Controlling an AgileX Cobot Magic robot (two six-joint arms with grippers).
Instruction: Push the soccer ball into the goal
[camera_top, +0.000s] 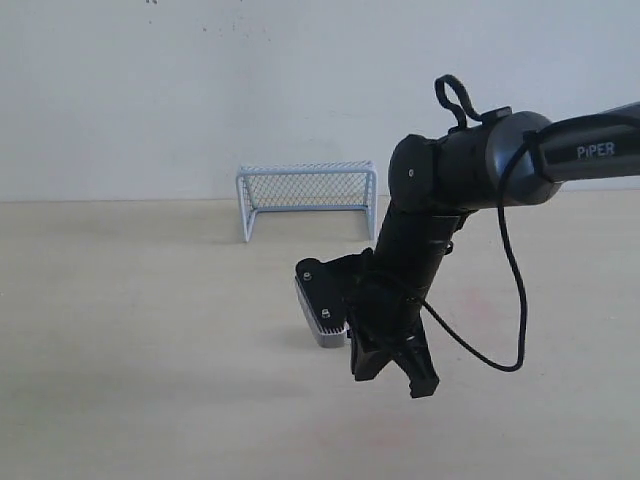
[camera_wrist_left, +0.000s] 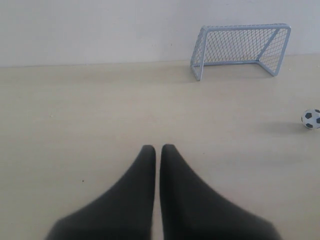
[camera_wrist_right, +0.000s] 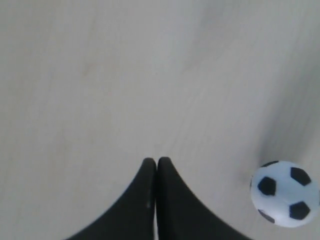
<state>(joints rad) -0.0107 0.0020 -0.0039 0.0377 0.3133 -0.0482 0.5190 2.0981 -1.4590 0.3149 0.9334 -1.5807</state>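
The goal (camera_top: 307, 198), a white tube frame with pale mesh, stands at the far edge of the table against the wall. In the left wrist view the goal (camera_wrist_left: 240, 49) is ahead and the soccer ball (camera_wrist_left: 311, 119) lies in front of it, off to one side. My left gripper (camera_wrist_left: 158, 148) is shut and holds nothing, well away from both. My right gripper (camera_wrist_right: 156, 161) is shut and empty just above the table, with the soccer ball (camera_wrist_right: 284, 193) close beside it, not touching. In the exterior view the right gripper (camera_top: 393, 376) points down mid-table and the ball is hidden.
The pale wooden table (camera_top: 140, 340) runs back to a white wall (camera_top: 200, 90). The right arm (camera_top: 470, 160) reaches in from the right, with a black cable (camera_top: 515, 290) looping below it and a grey camera block (camera_top: 320, 308) on its wrist.
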